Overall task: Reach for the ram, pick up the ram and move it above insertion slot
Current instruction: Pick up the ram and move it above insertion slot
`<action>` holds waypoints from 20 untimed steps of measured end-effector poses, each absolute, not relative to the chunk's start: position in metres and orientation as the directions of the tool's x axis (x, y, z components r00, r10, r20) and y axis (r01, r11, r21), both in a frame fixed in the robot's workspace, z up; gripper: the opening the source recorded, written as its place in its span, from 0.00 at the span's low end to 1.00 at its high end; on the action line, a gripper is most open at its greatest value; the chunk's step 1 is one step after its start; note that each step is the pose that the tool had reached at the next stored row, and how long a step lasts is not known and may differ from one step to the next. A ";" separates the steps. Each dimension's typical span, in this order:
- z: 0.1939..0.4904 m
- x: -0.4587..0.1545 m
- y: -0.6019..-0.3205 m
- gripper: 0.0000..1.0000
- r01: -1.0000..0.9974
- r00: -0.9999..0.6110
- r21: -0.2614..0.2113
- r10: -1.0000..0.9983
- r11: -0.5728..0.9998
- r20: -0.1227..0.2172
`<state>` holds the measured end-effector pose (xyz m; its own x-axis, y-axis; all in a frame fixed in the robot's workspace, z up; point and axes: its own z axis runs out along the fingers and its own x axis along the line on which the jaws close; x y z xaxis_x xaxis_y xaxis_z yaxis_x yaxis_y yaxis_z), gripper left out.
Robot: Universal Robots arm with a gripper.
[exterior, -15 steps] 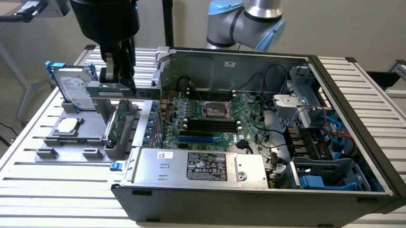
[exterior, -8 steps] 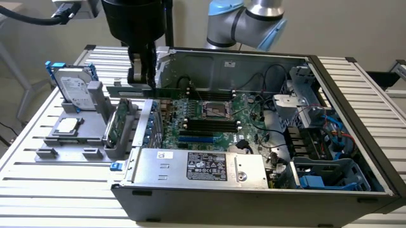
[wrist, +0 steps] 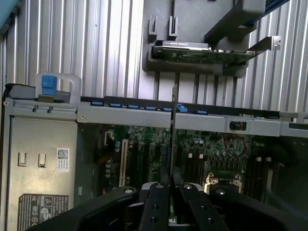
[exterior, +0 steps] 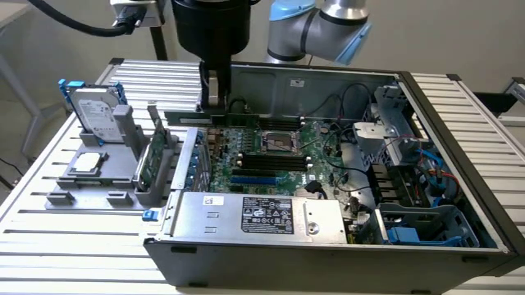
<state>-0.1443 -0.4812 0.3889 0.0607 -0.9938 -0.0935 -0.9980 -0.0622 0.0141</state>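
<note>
My gripper (exterior: 215, 101) hangs over the far part of the open computer case (exterior: 443, 123), shut on the ram (exterior: 242, 115). The ram is a long, thin green stick held level above the motherboard (exterior: 316, 175). In the wrist view it appears edge-on as a thin line (wrist: 172, 139) running out from between the two black fingers (wrist: 155, 204). The black memory slots (exterior: 271, 161) lie on the motherboard on both sides of the processor socket (exterior: 283, 142), lower than the ram.
A grey fixture (exterior: 107, 184) on the exterior view's left holds a silver hard drive (exterior: 94, 114), a wider green expansion card (exterior: 153, 157) (wrist: 202, 53) and a small chip (exterior: 86, 163). The power supply (exterior: 262, 215), cables (exterior: 348, 178) and a drive cage (exterior: 426, 224) crowd the case.
</note>
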 end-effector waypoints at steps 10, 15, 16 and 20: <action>0.385 -0.101 -0.471 0.14 -0.998 0.061 0.014 -0.994 -0.062 -0.094; 0.382 -0.090 -0.452 0.14 -0.998 0.061 0.014 -0.994 -0.062 -0.094; 0.381 -0.087 -0.448 0.14 -0.998 0.061 0.014 -0.994 -0.062 -0.094; 0.378 -0.079 -0.431 0.14 -0.998 0.061 0.014 -0.994 -0.062 -0.093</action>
<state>-0.0789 -0.4314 0.3785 0.0606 -0.9938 -0.0928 -0.9980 -0.0622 0.0141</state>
